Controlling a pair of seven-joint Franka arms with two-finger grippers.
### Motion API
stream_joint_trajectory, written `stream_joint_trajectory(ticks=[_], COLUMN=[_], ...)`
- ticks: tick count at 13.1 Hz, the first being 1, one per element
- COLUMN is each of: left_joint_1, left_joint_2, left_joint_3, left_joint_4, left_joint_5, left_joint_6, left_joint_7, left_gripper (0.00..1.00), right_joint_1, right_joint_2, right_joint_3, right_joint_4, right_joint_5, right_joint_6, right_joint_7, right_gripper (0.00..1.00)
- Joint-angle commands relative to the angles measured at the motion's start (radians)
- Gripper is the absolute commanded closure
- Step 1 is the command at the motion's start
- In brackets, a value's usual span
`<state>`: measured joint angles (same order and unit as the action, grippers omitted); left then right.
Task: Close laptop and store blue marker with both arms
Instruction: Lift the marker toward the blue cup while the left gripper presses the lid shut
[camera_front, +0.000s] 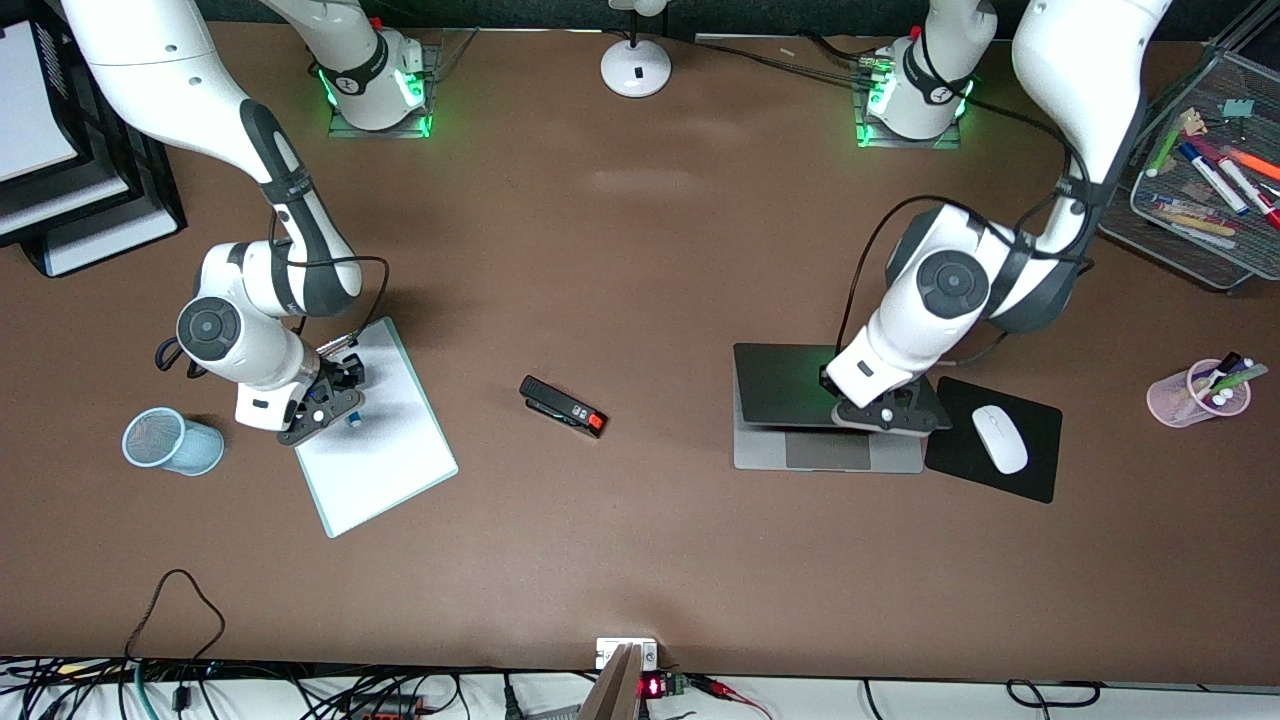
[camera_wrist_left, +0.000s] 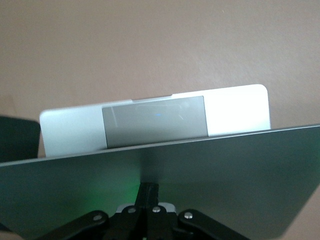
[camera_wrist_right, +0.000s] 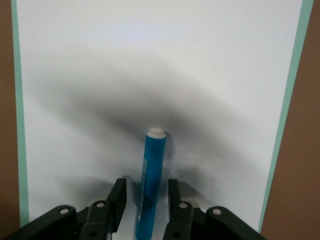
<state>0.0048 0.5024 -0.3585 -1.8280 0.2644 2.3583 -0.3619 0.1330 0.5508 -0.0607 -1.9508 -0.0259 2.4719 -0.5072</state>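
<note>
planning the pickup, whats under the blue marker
The slim bright-blue marker lies on a white board with a green edge, between the right gripper's open fingers. The board under the marker is hidden.

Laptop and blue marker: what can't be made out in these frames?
- Laptop keys: hidden in the front and left wrist views by the lowered lid.
- Left gripper on the lid: finger state unclear, the wrist covers it.
- Blue marker: its lower end is cut off in the right wrist view between the right gripper fingers; contact unclear.
</note>
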Motion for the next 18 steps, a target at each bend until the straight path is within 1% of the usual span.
stream_joint_trajectory(ticks=[1,4,5,6,7,8,9,11,13,15,18], left_joint_1=[0.003,0.001,0.001,0.0,0.0,-0.002,-0.003,-0.005,-0.005,-0.005,-0.003], left_joint_2=[0.096,0.154,0.171,0.185,0.195,0.205,0.208,0.223,0.228,0.226,0.216], left_joint_3=[-0.003,-0.002,0.007,0.025,0.033,0.035,0.035,0.036,0.036,0.036,0.036], left_joint_4=[0.107,0.151,0.153,0.153,0.153,0.154,0.154,0.154,0.154,0.154,0.154], left_joint_5=[0.052,0.053,0.055,0.073,0.078,0.082,0.082,0.082,0.081,0.081,0.081], left_joint_6=[-0.005,0.012,0.048,0.091,0.105,0.107,0.107,0.128,0.137,0.136,0.124], left_joint_7=[0.008,0.008,0.008,0.003,0.004,0.004,0.001,-0.002,-0.006,-0.011,-0.015], left_gripper=[1.0,1.0,1.0,1.0,1.0,1.0,1.0,1.0,1.0,1.0,1.0], right_joint_1=[-0.003,-0.003,-0.003,-0.003,-0.003,-0.003,-0.003,-0.007,-0.009,-0.016,-0.081], right_joint_2=[0.024,0.024,0.024,0.024,0.023,0.014,-0.001,-0.037,-0.074,-0.098,-0.129], right_joint_3=[0.005,0.005,0.005,0.005,0.005,0.007,0.013,0.016,0.016,0.013,0.013], right_joint_4=[0.009,0.015,0.015,0.024,0.041,0.044,0.056,0.125,0.17,0.202,0.211], right_joint_5=[0.009,0.009,0.009,0.009,0.009,0.009,0.011,0.017,0.041,0.099,0.223], right_joint_6=[0.027,0.025,0.025,0.024,0.016,0.01,-0.017,-0.146,-0.232,-0.286,-0.332], right_joint_7=[-0.016,-0.016,-0.016,-0.016,-0.017,-0.019,-0.025,-0.04,-0.065,-0.153,-0.379], right_gripper=[0.6,0.74,0.79,0.86,0.94,0.97,0.97,0.97,0.97,0.97,0.97])
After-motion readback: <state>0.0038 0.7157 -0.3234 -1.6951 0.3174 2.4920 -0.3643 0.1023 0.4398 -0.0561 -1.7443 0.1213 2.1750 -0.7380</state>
